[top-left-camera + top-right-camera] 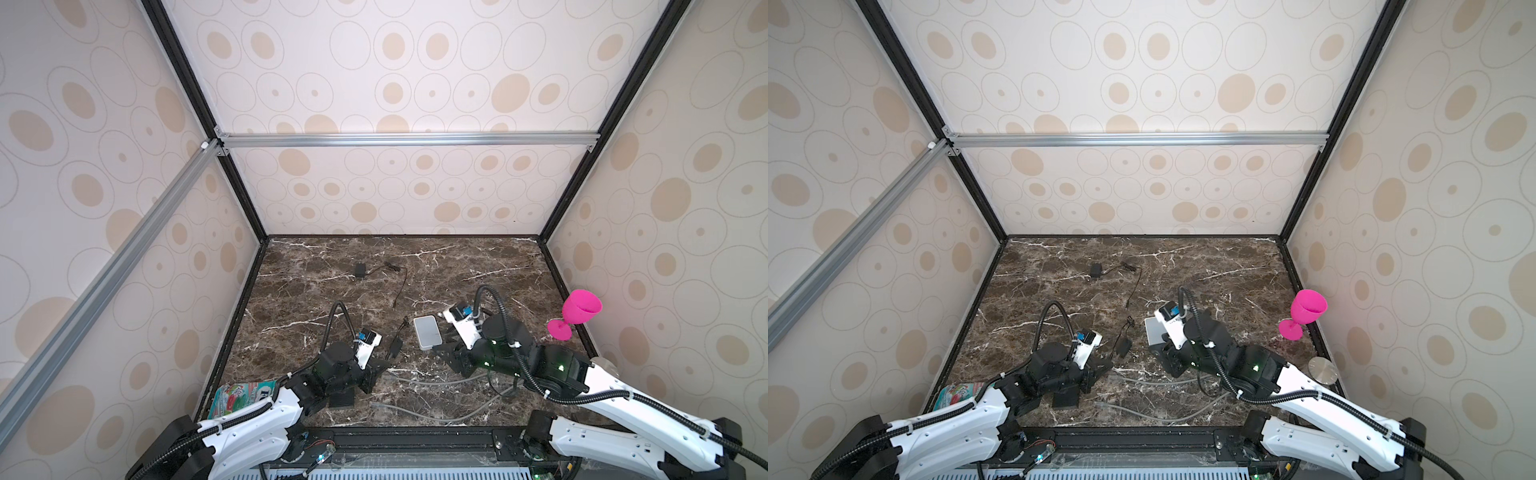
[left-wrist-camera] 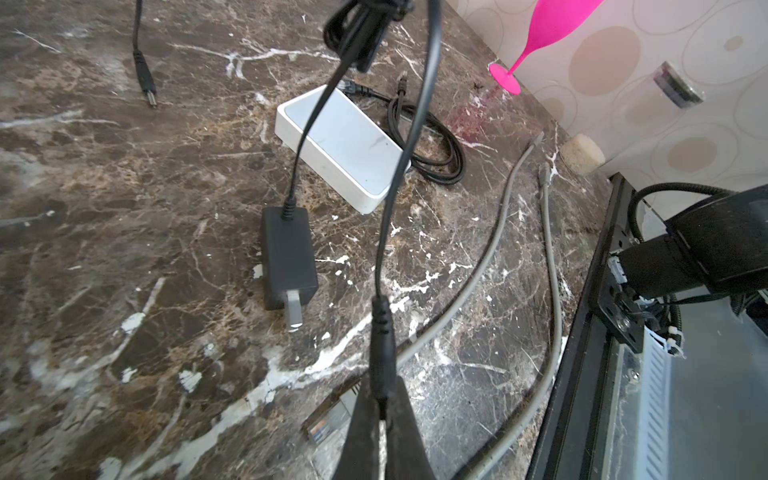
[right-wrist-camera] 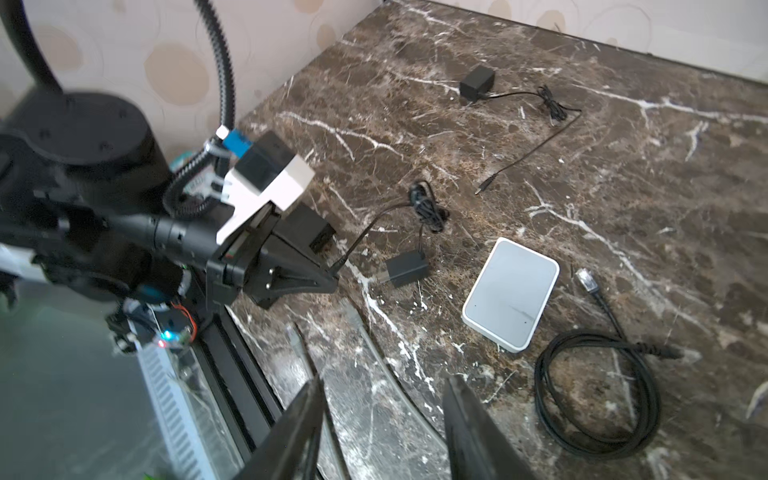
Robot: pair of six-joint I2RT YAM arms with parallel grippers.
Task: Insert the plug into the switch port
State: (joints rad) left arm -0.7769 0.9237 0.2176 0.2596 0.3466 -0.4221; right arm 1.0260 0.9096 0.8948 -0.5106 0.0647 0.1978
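A dark brown marble-patterned table [image 1: 457,266] is seen from above in both top views, inside a booth papered with beige ovals.

The left gripper [image 2: 382,401] is clamped fully shut on a slim black barrel plug [image 2: 380,332], which is pinched between the black fingertips just above the near part of the table. From the plug a thin black cord is carried up, looped and led back to a black boxy power adapter [image 2: 289,253]. The adapter lies flat with a metal prong showing, between the left gripper and the switch.

A white rectangular plastic switch box with a pale grey top [image 3: 511,291] lies flat near the middle of the table. Any lettering on it is too small to be read.

The right gripper [image 3: 386,432] is held partly open with nothing between its fingers, just beside the near edge of the switch.

A coiled black network cable [image 3: 598,395] lies just beside the switch, and two grey cables [image 2: 490,249] trail along the near edge. A second black adapter [image 3: 478,83] lies well apart at the far side. A bright pink plastic goblet [image 1: 579,309] is tilted at the right wall. A green, red and white printed packet [image 1: 241,397] is partly covered by the left arm, and its writing is too blurred to be read.
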